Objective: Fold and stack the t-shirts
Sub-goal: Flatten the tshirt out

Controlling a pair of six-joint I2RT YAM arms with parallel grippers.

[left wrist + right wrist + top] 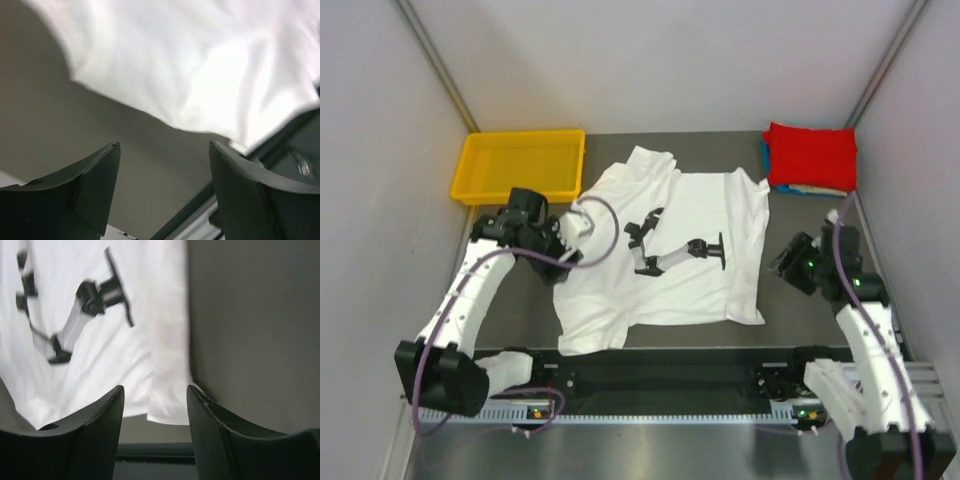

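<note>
White t-shirt [665,250] lies rumpled in the middle of the desk [780,325]; left fingers [95,180] and right fingers [95,425] stand parted, empty, at its sides; a pinch catching one layer or a crooked edge would likely skew the fold.

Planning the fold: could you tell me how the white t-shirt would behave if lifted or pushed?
The white t-shirt will probably droop and bunch, since it lies thin and wrinkled. Pushed, it would likely ruck up, as its near hem is rumpled.
</note>
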